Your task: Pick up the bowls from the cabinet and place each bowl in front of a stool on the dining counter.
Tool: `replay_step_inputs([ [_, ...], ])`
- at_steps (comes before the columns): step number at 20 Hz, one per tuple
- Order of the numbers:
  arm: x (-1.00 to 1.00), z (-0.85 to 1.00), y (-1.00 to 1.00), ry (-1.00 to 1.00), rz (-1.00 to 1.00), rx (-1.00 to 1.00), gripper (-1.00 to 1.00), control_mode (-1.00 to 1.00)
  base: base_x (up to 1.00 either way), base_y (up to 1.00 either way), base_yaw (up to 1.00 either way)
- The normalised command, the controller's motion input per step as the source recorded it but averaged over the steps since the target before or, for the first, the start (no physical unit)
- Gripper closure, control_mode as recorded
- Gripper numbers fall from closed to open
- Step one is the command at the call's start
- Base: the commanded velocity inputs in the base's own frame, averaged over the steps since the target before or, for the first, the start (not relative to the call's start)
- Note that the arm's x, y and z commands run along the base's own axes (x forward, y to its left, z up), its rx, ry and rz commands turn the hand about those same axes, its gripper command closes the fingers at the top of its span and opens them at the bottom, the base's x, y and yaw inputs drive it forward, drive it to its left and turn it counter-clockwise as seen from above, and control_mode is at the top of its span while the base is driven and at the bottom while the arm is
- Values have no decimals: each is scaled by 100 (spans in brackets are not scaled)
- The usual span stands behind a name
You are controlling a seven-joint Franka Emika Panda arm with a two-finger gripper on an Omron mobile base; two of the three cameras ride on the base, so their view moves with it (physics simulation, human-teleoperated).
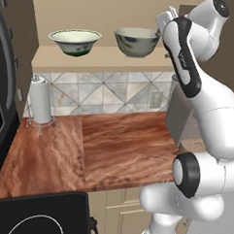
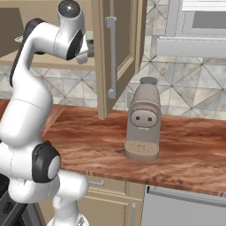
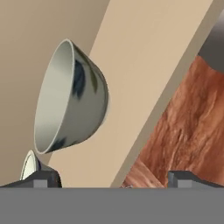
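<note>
Nothing of the task was done at this moment, as far as the pictures showed: both bowls stood on the shelf [image 1: 105, 60] of the open cabinet [image 1: 26, 34], and no bowl was on any counter surface in view. The wide bowl [image 1: 74, 42] with the flared rim stood to the left on the shelf, and the deeper bowl [image 1: 136, 41] stood to its right, apart from it, with a gap of bare shelf between them. Both stood upright with the mouth open upward, so their axis was vertical; being round, they had no real long axis across the shelf. The arm was raised to shelf height, with the hand just beside the right side of the deeper bowl. In the hand view the deeper bowl [image 3: 70, 98] appeared tipped with its mouth to the left, but this was the roll of the camera, not of the bowl. The gripper [image 3: 113, 178] had its two finger tips spread wide, with nothing between them, and the bowl lay ahead of them; I judged it was not touching yet, though the view was too close to be sure. Left to do: grasp each bowl, carry it to the dining counter, and set it before a stool. The wood-grain counter [image 1: 112, 148] below the cabinet carried a paper towel holder [image 1: 41, 100] and a coffee machine [image 2: 142, 119].
</note>
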Motion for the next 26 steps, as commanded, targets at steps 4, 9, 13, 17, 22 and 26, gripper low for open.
replay_step_inputs([
  [4, 28, 1, 4, 0, 0, 1, -100, -100, 0, 0, 0],
  [9, 29, 0, 0, 0, 0, 0, -100, -100, 0, 0, 0],
  [13, 31, 0, 0, 2, 0, 0, -100, -100, 0, 0, 0],
  [17, 43, 0, 1, 10, 0, 0, -100, -100, 0, 0, 0],
  [22, 34, -5, 2, 11, 0, 0, -100, -100, 0, 0, 0],
  [26, 31, 0, 1, 5, 0, 0, -100, -100, 0, 0, 0],
])
